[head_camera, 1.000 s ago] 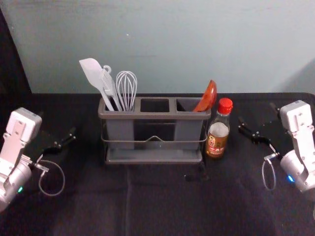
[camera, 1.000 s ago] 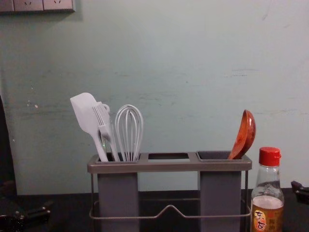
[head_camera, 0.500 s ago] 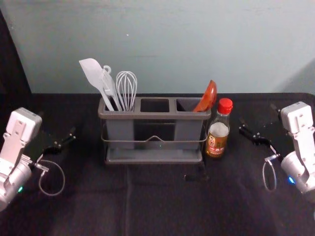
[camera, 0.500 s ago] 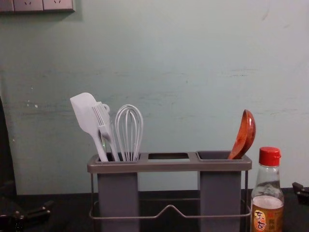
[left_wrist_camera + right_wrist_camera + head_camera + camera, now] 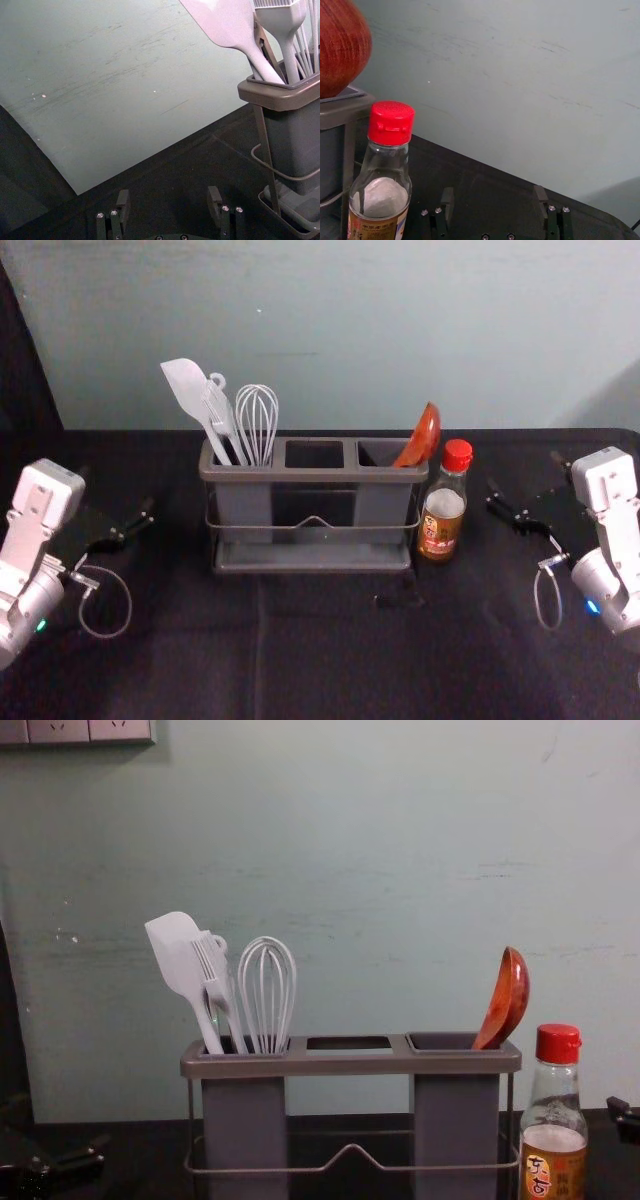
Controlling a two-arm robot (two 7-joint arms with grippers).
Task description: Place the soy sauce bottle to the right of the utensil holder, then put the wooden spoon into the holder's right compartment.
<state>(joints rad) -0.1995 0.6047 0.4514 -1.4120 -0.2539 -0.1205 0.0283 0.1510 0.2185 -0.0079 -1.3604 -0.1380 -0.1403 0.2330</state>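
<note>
Illumination is diffuse. Beyond the right gripper (image 5: 523,476), the wall (image 5: 400,340) is moderately bright, with a soft-edged shadow (image 5: 615,405). Beneath the gripper, the black cloth (image 5: 330,660) appears dim.

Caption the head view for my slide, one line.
Wooden spoon in the holder's right compartment, soy sauce bottle upright beside it, both grippers open at the sides.

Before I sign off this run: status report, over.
Left gripper, right gripper: open, empty, either side of utensil holder. Wooden spoon in right compartment. Soy sauce bottle upright, right of holder, possibly in right gripper's way.
</note>
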